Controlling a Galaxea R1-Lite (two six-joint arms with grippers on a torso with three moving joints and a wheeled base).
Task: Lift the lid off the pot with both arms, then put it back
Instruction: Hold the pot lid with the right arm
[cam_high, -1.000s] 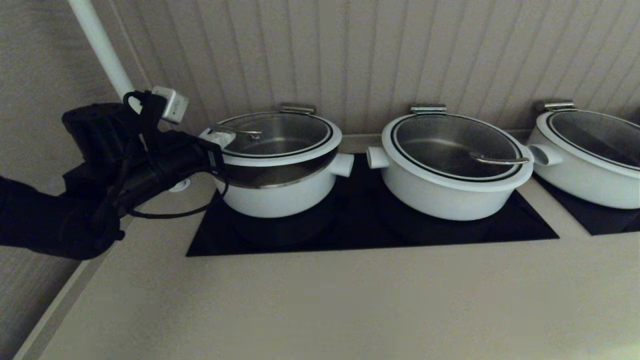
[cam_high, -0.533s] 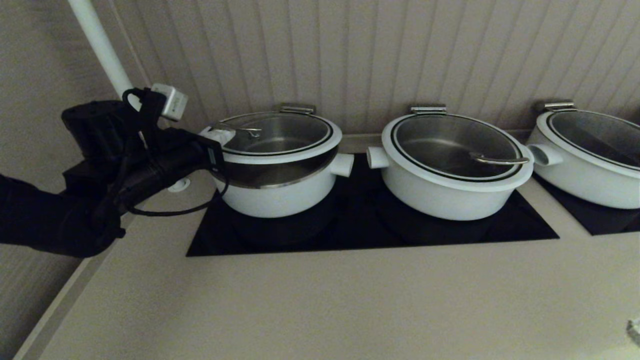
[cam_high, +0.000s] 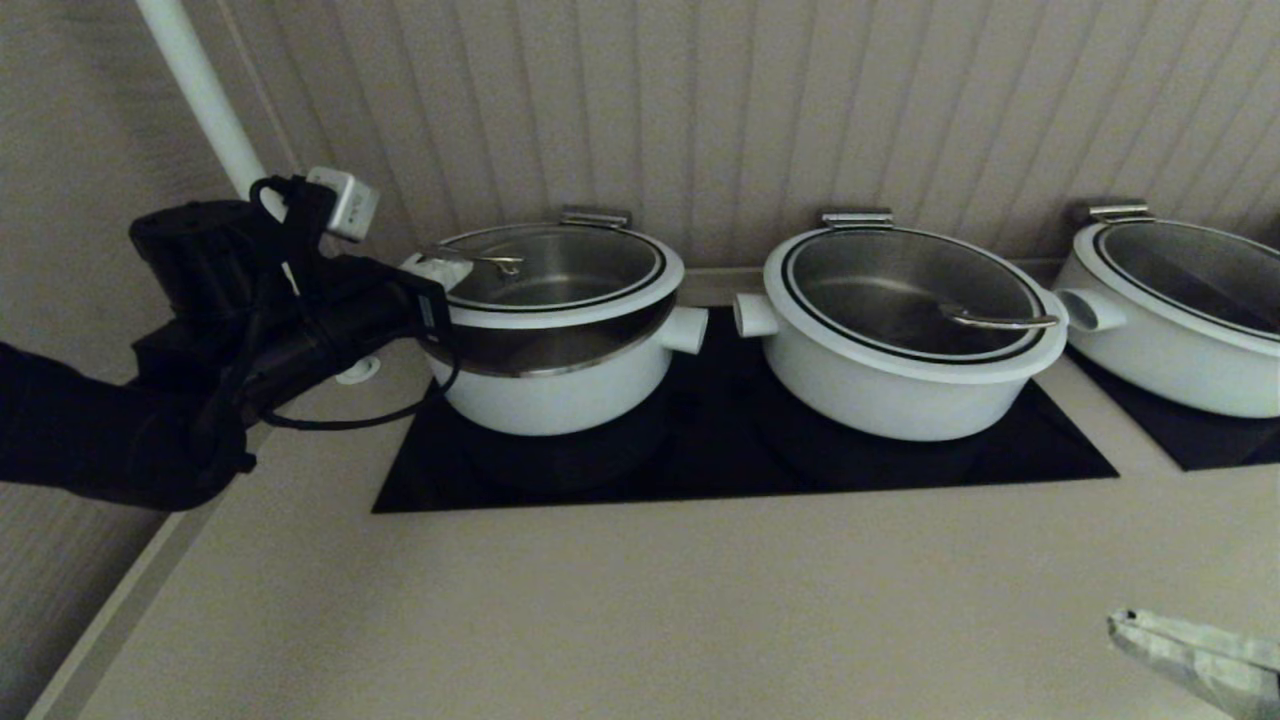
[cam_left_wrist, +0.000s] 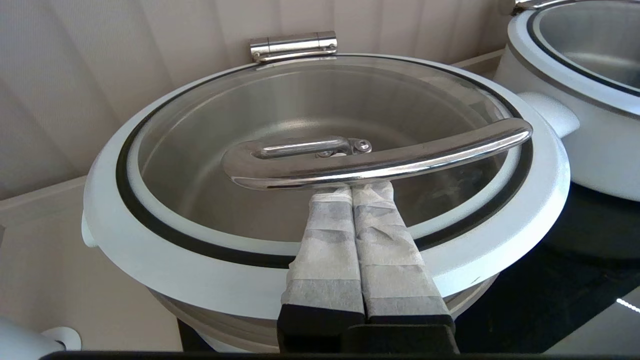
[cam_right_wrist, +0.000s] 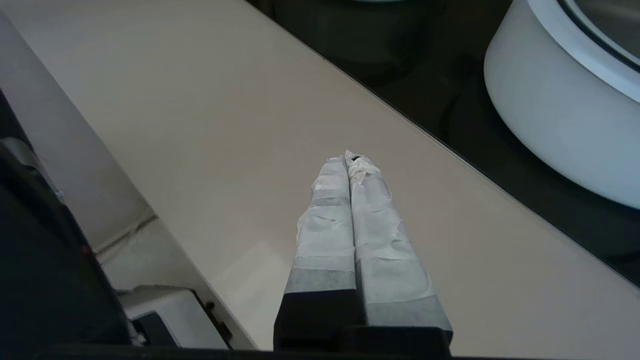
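At the left of the head view, the left tool (cam_left_wrist: 350, 192), its fingers pressed together, was hooked under the handle (cam_left_wrist: 380, 155), propping the lid (cam_high: 560, 285) tilted above the pot (cam_high: 555, 385). The right tool (cam_right_wrist: 350, 157), also pressed together, hovered over the counter (cam_high: 640, 600) at lower right, empty.

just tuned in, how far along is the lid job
Lift under way: the left gripper, jaws shut, is hooked under the loop handle and the lid is tilted up off the pot. The right gripper is just entering over the counter. Putting it back remains.
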